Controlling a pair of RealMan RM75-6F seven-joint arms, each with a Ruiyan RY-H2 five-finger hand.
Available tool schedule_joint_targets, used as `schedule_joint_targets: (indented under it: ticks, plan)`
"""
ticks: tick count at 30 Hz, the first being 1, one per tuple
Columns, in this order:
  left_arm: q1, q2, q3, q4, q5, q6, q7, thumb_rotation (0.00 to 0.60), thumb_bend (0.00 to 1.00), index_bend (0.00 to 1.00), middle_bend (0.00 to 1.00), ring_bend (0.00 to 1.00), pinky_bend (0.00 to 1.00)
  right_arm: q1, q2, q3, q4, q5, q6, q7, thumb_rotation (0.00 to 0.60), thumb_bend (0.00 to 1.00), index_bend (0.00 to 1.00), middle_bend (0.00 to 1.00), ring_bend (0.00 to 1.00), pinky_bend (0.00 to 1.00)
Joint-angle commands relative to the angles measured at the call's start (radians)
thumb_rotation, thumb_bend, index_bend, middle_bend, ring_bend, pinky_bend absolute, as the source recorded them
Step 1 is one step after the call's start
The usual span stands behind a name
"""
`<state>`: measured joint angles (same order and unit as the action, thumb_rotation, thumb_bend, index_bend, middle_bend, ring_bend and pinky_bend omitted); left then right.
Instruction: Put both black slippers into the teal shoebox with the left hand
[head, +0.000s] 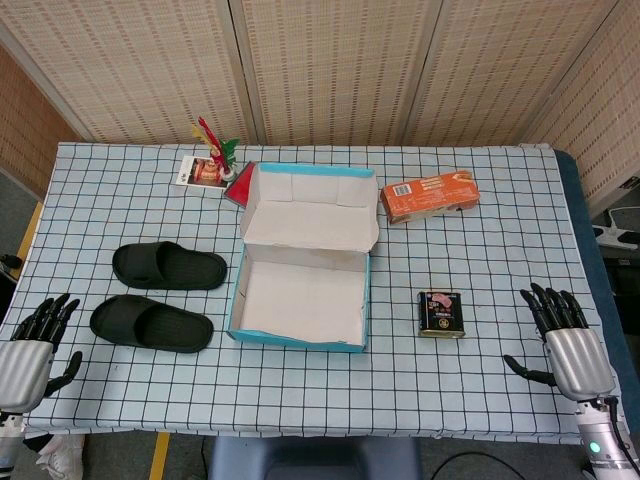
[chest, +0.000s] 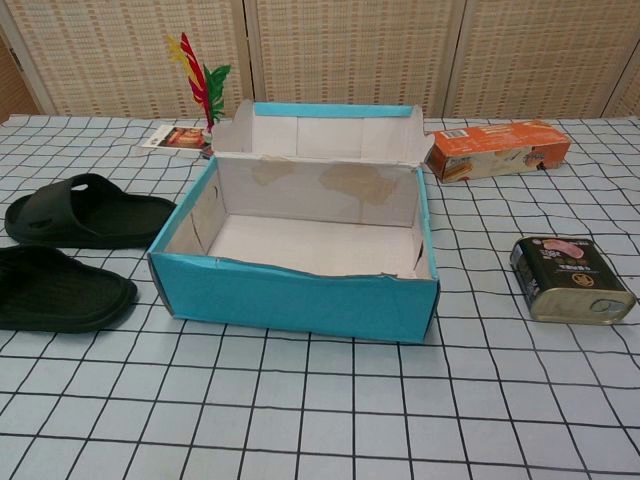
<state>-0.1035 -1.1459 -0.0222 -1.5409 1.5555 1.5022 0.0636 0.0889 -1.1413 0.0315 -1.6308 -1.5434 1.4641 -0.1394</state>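
Two black slippers lie side by side left of the box: the far slipper (head: 168, 266) (chest: 85, 213) and the near slipper (head: 150, 323) (chest: 55, 290). The teal shoebox (head: 300, 338) (chest: 290, 297) stands open at the table's middle, its white inside bare and its lid leaning back. My left hand (head: 30, 345) hovers at the front left corner of the table, fingers spread, holding nothing, left of the near slipper. Over at the front right edge my right hand (head: 568, 340) is also open and holds nothing. Neither hand shows in the chest view.
An orange carton (head: 428, 195) (chest: 497, 149) lies behind the box on the right. A small meat tin (head: 440, 314) (chest: 571, 279) sits right of the box. A card (head: 200, 171) and a red-and-green ornament (head: 214, 142) (chest: 199, 83) stand at the back left.
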Motion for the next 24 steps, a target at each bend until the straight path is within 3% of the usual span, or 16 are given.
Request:
schedule_joint_targets:
  ticks: [1,6,10,19,24]
  plan:
    - [-0.004,0.000,0.006,0.000,-0.003,-0.017,-0.004,0.600,0.44,0.00,0.00,0.00,0.18,0.000,0.002,-0.001,-0.002,-0.005,0.002,0.004,0.413,0.12,0.00,0.00,0.00,0.01]
    - [-0.052,0.031,0.040,-0.028,0.016,-0.137,-0.155,0.600,0.41,0.00,0.00,0.00,0.17,-0.011,0.028,-0.014,-0.016,-0.044,0.031,0.068,0.413,0.12,0.00,0.00,0.00,0.01]
    - [-0.121,0.017,0.047,0.034,0.051,-0.230,-0.227,0.600,0.39,0.00,0.00,0.00,0.04,-0.013,0.054,-0.034,-0.016,-0.082,0.035,0.129,0.413,0.12,0.00,0.00,0.00,0.01]
    - [-0.233,-0.079,0.020,0.191,0.008,-0.392,-0.128,0.600,0.38,0.00,0.00,0.00,0.00,-0.013,0.064,-0.049,-0.027,-0.103,0.031,0.142,0.413,0.12,0.00,0.00,0.00,0.01]
    - [-0.260,-0.124,0.018,0.265,-0.010,-0.430,-0.119,0.600,0.38,0.00,0.00,0.00,0.00,-0.014,0.061,-0.052,-0.032,-0.098,0.022,0.121,0.413,0.12,0.00,0.00,0.00,0.01]
